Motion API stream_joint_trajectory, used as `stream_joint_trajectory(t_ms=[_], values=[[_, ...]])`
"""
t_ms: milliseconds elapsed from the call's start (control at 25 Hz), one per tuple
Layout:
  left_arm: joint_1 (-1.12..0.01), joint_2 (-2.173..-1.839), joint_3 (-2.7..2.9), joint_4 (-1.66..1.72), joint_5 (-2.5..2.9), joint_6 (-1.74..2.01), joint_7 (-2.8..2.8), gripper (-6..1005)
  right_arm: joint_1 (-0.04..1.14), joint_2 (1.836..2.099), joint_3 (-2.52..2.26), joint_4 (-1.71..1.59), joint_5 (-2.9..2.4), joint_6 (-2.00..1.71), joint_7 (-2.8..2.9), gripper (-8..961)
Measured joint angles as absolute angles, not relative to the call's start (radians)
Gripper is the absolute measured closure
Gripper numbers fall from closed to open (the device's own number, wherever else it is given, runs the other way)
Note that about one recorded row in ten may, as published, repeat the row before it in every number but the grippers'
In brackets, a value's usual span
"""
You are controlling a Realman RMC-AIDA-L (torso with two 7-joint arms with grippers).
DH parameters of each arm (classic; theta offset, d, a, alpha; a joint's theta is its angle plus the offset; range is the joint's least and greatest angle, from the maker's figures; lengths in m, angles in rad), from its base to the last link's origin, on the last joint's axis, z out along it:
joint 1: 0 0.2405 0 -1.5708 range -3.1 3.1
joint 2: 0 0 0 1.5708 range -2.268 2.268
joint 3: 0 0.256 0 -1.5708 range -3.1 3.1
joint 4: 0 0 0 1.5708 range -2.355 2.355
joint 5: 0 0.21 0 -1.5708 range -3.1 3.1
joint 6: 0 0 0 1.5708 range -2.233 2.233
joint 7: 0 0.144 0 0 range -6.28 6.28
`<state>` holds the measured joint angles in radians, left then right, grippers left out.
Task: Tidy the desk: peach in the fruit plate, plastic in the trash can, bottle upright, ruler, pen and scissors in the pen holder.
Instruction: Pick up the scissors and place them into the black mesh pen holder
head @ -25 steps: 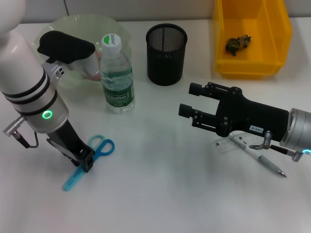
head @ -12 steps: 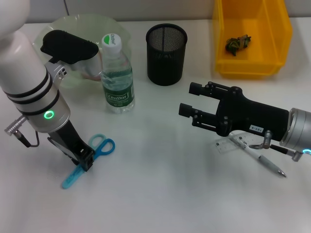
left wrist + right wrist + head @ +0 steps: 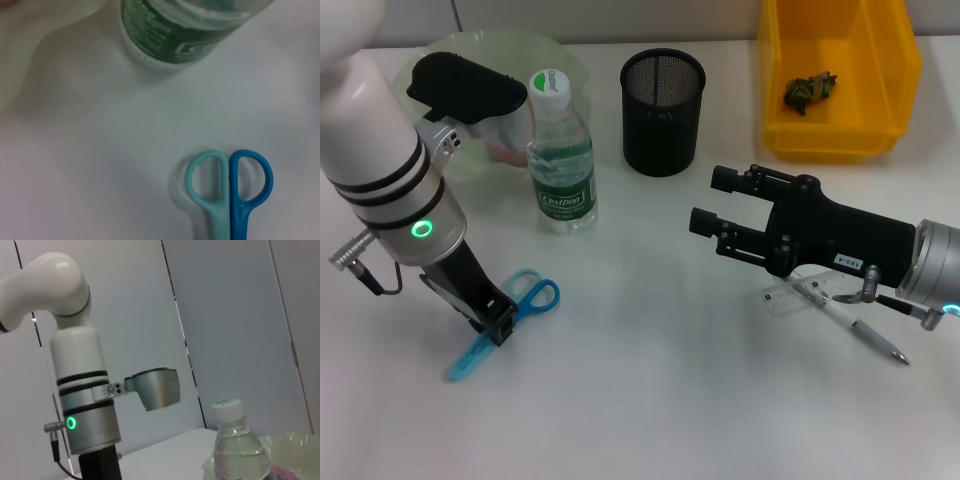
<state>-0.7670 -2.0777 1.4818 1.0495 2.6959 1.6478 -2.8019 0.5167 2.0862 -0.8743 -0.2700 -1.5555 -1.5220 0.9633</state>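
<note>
The blue and teal scissors (image 3: 536,297) lie on the white desk at the front left, and their handles show in the left wrist view (image 3: 230,190). My left gripper (image 3: 497,327) points down and is shut on the scissors at their middle. The bottle (image 3: 560,150) stands upright beside the green fruit plate (image 3: 455,50). A bit of the pink peach (image 3: 504,150) shows in the plate behind my left arm. My right gripper (image 3: 712,205) hovers open at mid-desk with nothing in it. The clear ruler (image 3: 798,297) and the pen (image 3: 865,330) lie under my right arm. The black mesh pen holder (image 3: 663,98) stands at the back.
A yellow bin (image 3: 840,140) at the back right holds a crumpled dark scrap of plastic (image 3: 809,88). The right wrist view looks across at my left arm (image 3: 85,405), the bottle (image 3: 235,450) and the plate's edge (image 3: 292,450).
My left arm has shifted slightly up and right, and the scissors have moved a little with the gripper. The right arm has barely moved.
</note>
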Motion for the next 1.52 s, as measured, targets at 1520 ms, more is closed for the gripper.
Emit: stream_joint_trajectory(t_ms=[1520], values=[[-0.521, -2.074, 1.309, 1.579, 2.018, 1.543, -2.390, 772, 0.323, 2.083, -0.739, -0.270, -1.471, -1.700, 0.955, 290]])
